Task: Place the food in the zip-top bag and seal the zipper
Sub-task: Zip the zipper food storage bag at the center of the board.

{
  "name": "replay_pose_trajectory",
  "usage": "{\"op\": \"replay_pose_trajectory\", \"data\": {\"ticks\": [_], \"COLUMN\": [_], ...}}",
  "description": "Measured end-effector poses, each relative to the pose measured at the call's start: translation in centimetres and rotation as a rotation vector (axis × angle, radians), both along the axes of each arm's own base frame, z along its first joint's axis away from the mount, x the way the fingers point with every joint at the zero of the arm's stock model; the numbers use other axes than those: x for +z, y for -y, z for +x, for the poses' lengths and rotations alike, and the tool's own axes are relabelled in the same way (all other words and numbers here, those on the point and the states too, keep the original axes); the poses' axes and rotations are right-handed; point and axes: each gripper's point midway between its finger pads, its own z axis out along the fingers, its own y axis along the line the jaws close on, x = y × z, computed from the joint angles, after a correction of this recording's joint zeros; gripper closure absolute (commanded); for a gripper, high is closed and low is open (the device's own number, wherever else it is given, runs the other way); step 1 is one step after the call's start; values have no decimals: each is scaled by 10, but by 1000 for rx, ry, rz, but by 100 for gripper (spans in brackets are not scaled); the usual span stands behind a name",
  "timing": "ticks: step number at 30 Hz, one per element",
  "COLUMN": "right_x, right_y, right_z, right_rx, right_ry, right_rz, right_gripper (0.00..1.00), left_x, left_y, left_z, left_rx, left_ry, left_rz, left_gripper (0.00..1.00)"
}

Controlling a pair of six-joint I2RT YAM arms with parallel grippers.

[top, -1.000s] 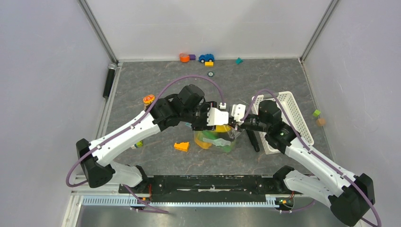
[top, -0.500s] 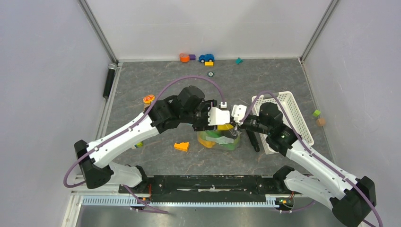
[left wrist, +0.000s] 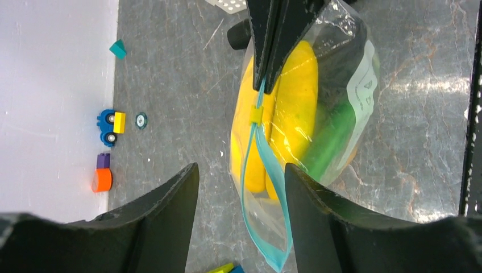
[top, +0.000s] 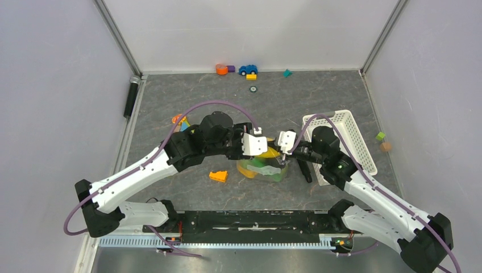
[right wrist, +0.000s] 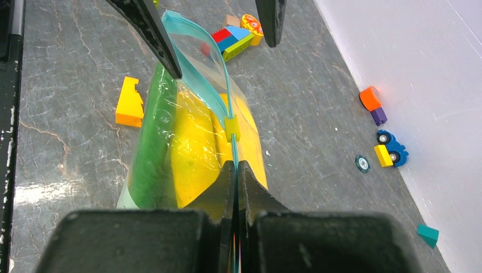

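We see the right gripper (right wrist: 235, 166) clamped on the zipper (left wrist: 271, 162) just behind its yellow slider (left wrist: 257, 115), the left gripper (left wrist: 241, 170) with fingers apart straddling the zip-top bag's (left wrist: 258, 230) gaping end, and the food (left wrist: 295, 96) bagged between both grippers.

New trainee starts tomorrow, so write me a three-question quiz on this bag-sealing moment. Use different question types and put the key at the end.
1. True or false: the right tool is shut on the zipper.
2. Multiple choice: the left tool is A) open, astride one end of the zip-top bag; B) shut on the orange wedge; C) holding the white basket.
3. Fill in: the small slider on the zipper is ____ in colour.
Key: 1 true; 2 A; 3 yellow.
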Motion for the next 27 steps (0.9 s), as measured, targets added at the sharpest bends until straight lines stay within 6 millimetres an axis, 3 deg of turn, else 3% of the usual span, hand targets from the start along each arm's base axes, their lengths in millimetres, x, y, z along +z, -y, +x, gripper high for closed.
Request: {"op": "replay_pose_trajectory", "data": {"ticks": [4, 7, 13, 16, 23, 26, 27], "right_x": [0, 1, 0, 0, 0, 0, 0], "right_y": [-1, -3, -4, -4, -4, -3, -3], "right_z": [-2, -4, -5, -6, -6, -6, -7], "right_rx": [12, 23, 25, 24, 24, 24, 23], "right_ry": [1, -2, -16, -19, -22, -23, -24], "right_rz": [7, 16, 35, 42, 46, 47, 48], "right_gripper": [100, 100, 100, 100, 100, 100, 100], "left_x": [-1, -2, -24, -24, -26, -27, -27], "left_y": [10, 22, 37, 38, 39, 40, 40], "left_z": [2, 4, 5, 5, 4, 3, 3], "left_rx": [-3, -18, -44, -49, -53, -57, -59], "left_ry": [-8, -17, -72, -75, -80, -84, -86], "left_rz": [-46, -72, -45, -47, -47, -46, -46], "left_gripper": [38, 45, 59, 70, 71, 77, 83]}}
